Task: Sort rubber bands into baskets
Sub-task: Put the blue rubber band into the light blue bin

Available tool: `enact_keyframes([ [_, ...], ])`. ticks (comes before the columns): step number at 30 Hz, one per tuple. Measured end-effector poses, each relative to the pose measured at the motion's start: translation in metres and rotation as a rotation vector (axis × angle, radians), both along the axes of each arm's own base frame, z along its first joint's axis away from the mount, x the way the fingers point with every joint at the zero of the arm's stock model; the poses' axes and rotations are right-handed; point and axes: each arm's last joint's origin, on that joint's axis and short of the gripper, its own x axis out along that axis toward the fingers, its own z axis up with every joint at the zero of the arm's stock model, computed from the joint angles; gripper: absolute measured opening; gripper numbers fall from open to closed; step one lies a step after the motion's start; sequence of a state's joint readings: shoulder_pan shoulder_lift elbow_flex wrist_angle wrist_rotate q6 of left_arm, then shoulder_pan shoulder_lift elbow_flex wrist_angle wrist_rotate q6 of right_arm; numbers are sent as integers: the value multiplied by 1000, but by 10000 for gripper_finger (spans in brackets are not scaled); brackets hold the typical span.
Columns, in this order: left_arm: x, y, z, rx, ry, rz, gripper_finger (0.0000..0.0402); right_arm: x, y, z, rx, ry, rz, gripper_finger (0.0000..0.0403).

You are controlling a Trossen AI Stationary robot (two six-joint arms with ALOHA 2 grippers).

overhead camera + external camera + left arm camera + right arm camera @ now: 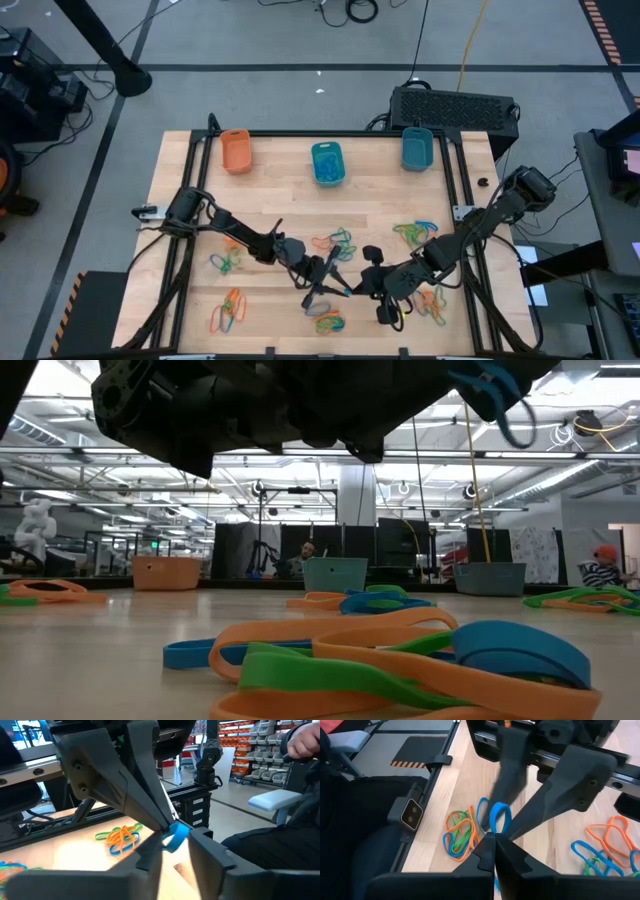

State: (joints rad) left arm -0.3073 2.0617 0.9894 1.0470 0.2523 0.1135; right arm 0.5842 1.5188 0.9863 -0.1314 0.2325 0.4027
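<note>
Right gripper (492, 837): fingers clenched fully together, pinching a blue rubber band (500, 817) above the near middle of the table (280, 190).
Left gripper (175, 842): meets the right one over the same spot; its fingers stand either side of the same blue band. Whether they have closed on it, I cannot tell.
Blue band, position: lifted clear of the wood, hanging as a loose loop between the two grippers.
Handling (judgement): very light, soft and stretchy; it will sag, twist and may snap back or slip if pulled taut. Best taken by pinching one strand of the loop, not the whole ring.
Baskets, count: three along the far edge. One orange basket (236, 150) on the left, one teal basket (327, 163) in the middle, one teal basket (417, 148) on the right.
Rubber bands, count: too many and too tangled for an exact figure; about six loose clusters (228, 312) in orange, blue, green and yellow lie across the near half of the table.
Baskets, contents: cannot tell.
</note>
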Motion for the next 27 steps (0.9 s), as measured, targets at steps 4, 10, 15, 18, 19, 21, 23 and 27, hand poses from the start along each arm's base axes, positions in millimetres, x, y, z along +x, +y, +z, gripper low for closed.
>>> enact_keyframes([
  [4,1,2,0,-1,4,6,12,0,0,0,17,7,-16,0],
  [10,1,2,-2,4,21,7,5,0,0,0,64,22,-58,2],
  [15,1,2,-2,3,20,6,4,1,-1,0,13,4,-19,40],
  [18,1,3,-2,6,31,9,4,2,-3,0,-17,-2,-3,76],
  [19,1,4,-1,9,41,11,4,2,-4,-1,-28,0,1,89],
  [21,0,8,5,18,68,19,3,2,-6,-2,-51,17,4,113],
  [23,-2,13,16,32,106,61,3,1,-10,-4,-82,38,10,134],
  [27,-11,32,39,82,231,183,3,3,-17,-3,-162,14,-24,161],
])
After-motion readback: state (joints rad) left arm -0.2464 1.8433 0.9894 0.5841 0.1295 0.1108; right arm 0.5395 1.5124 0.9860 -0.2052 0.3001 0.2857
